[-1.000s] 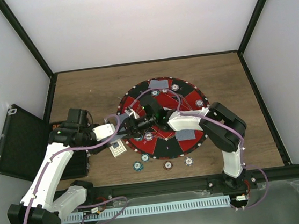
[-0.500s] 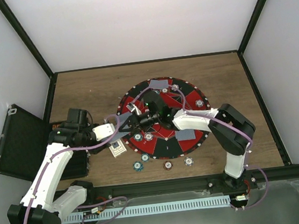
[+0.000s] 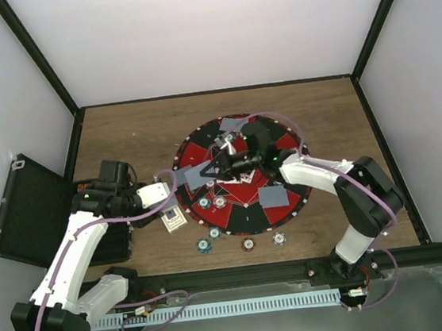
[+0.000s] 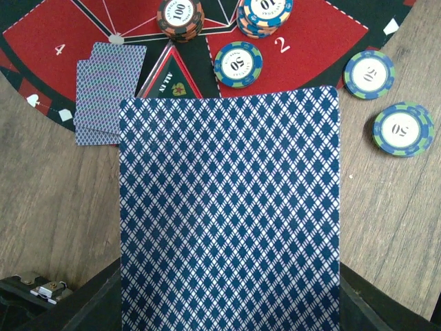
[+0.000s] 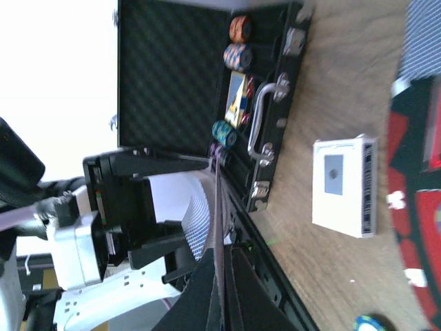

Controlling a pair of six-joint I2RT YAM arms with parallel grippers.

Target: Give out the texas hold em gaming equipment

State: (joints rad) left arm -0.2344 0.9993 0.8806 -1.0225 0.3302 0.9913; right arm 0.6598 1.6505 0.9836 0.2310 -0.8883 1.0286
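My left gripper (image 3: 168, 192) is shut on playing cards (image 4: 229, 207), whose blue-patterned back fills the left wrist view and hides the fingers. My right gripper (image 5: 222, 265) is shut on a single card (image 5: 220, 207), seen edge-on between its fingers. In the top view that card (image 3: 195, 175) hangs over the left side of the round mat (image 3: 282, 138), between the two grippers. More cards (image 3: 234, 122) lie on the mat's sectors, two of them together (image 4: 109, 92). Chip stacks (image 4: 180, 15) and single chips (image 4: 238, 63) sit on the mat.
A black case (image 3: 26, 208) stands open at the left, with chips (image 5: 238, 55) in its tray. A white card box (image 3: 174, 219) lies on the wood beside the mat. Loose chips (image 3: 248, 245) lie off the mat near the front edge.
My right gripper has shut on a card at the left gripper's cards and drawn it back to the right over the mat. The left arm has stayed still.
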